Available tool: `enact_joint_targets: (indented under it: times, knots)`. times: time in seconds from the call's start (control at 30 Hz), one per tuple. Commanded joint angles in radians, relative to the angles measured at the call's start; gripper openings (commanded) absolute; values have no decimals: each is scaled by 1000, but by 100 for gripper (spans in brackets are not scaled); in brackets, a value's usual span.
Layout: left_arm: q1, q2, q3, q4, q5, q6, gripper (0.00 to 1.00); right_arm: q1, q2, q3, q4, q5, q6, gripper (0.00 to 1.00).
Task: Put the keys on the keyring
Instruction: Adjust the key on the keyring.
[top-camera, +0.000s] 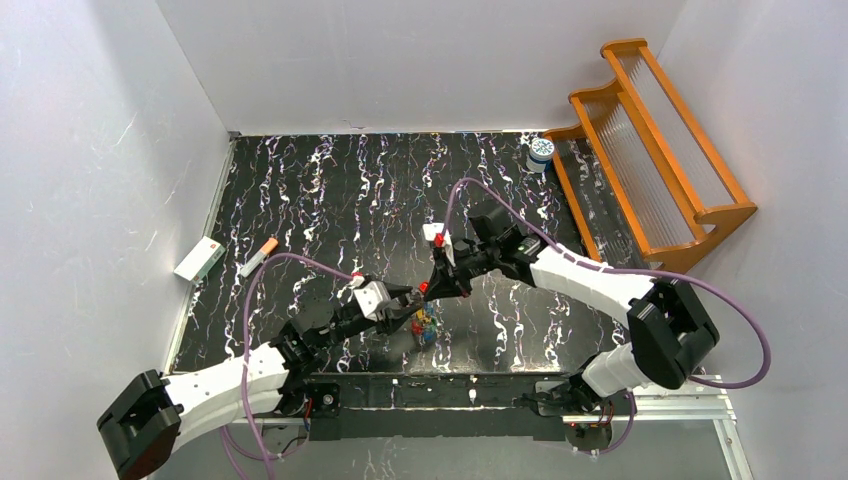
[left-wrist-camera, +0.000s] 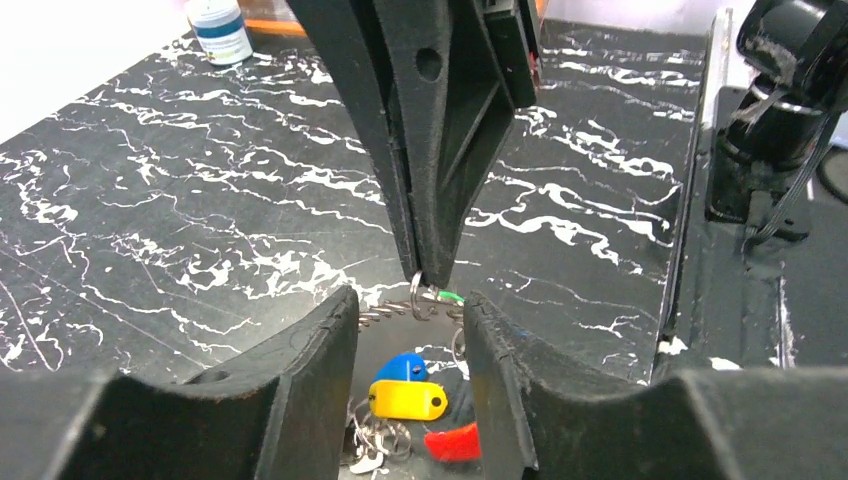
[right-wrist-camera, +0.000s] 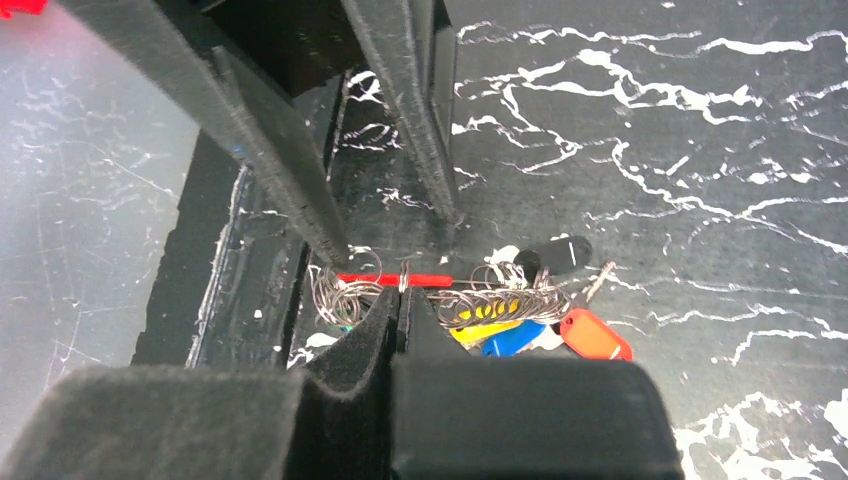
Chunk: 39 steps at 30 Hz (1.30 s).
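At 9 o'clock of marbled table (top-camera: 330, 180), by the wall: white box (top-camera: 198, 260), w/ orange-tipped stick (top-camera: 258, 258) just at its 3 o'clock. Near centre, a bit toward 6 o'clock: left gripper (top-camera: 408, 299), reaching in from 8 o'clock, fingers (left-wrist-camera: 320, 340) apart, straddling the bunch; can't tell if touching it. In the gap: keyring (left-wrist-camera: 423, 298), thin wire loop, lifted at its top. Just below it: keys (left-wrist-camera: 407, 398), w/ blue, yellow and red heads, bunched together and hanging above the table. Just at 1 o'clock of left gripper: right gripper (top-camera: 430, 288), coming in from 3 o'clock, tips pressed together and clamped on keyring wire. Far 1 o'clock corner: white-blue jar (top-camera: 541, 152), just beside orange rack (top-camera: 650, 150), which runs along the 3 o'clock edge.
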Motion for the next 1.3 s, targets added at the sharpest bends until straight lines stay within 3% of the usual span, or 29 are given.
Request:
enact_joint_targets:
  times: [0.0,0.23,0.57,1.13,1.27]
  knots:
    - [-1,-10,92,-203,3,104,43,13,21,115,-242,95,-129,1]
    - [-3,-6,165,-409,14,188,44,87,76,227,-409,245,-208,1]
    - [-3,58,185,-415,94,199,30,173,137,317,-483,361,-223,1]
    - [-3,162,209,-354,146,187,9,194,135,306,-461,358,-209,1]
    - [-2,162,202,-340,147,174,0,195,135,299,-455,356,-207,1]
